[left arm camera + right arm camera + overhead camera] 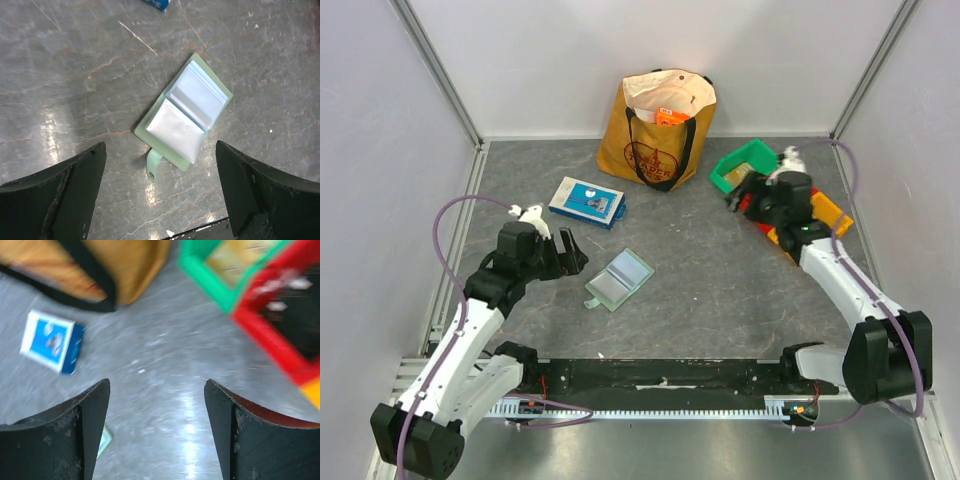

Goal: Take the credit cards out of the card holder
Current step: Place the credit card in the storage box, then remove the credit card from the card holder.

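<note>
Card holder (619,280) lies open and flat mid-table, one only. It looks light and floppy with slick clear pockets, so it is best pinned by its green edge. No credit cards show for certain. Left gripper (572,252) hovers beside it, jaws wide and empty. Right gripper (157,385), also spread and empty, is near three coloured bins (725,172).

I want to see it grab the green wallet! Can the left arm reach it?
Probably yes. The left end effector hangs open right beside the card holder, which lies opened flat on the table, with nothing between them.
</note>
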Controlling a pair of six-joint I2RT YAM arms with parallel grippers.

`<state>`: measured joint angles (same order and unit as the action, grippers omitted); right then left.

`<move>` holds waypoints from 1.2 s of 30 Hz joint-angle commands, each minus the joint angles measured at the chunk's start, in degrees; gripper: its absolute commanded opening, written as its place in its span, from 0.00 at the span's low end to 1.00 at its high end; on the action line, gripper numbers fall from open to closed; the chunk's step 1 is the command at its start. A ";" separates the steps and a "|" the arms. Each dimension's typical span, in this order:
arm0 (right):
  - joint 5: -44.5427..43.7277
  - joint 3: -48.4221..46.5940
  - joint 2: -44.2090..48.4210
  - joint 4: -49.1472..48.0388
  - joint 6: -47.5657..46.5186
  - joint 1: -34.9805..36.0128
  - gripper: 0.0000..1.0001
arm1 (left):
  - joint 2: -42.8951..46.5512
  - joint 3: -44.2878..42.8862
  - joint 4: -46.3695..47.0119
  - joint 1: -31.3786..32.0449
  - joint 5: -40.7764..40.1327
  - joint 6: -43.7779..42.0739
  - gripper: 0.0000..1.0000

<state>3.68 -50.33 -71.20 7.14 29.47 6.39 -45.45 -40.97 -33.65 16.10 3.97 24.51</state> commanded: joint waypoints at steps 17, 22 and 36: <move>0.63 -1.97 -21.78 -18.39 -6.97 38.16 0.65 | -11.14 9.41 13.60 7.10 2.64 14.95 0.84; -2.10 -2.32 -24.33 -16.63 -8.73 40.36 0.64 | -16.85 9.86 15.28 10.53 -2.82 15.13 0.82; -6.32 -1.62 -28.56 -17.95 -9.61 45.55 0.59 | -26.79 10.82 18.71 15.10 -8.45 14.95 0.51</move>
<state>0.49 -50.46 -99.39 -9.02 21.10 51.51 -70.70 -30.65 -17.34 30.17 -1.80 38.17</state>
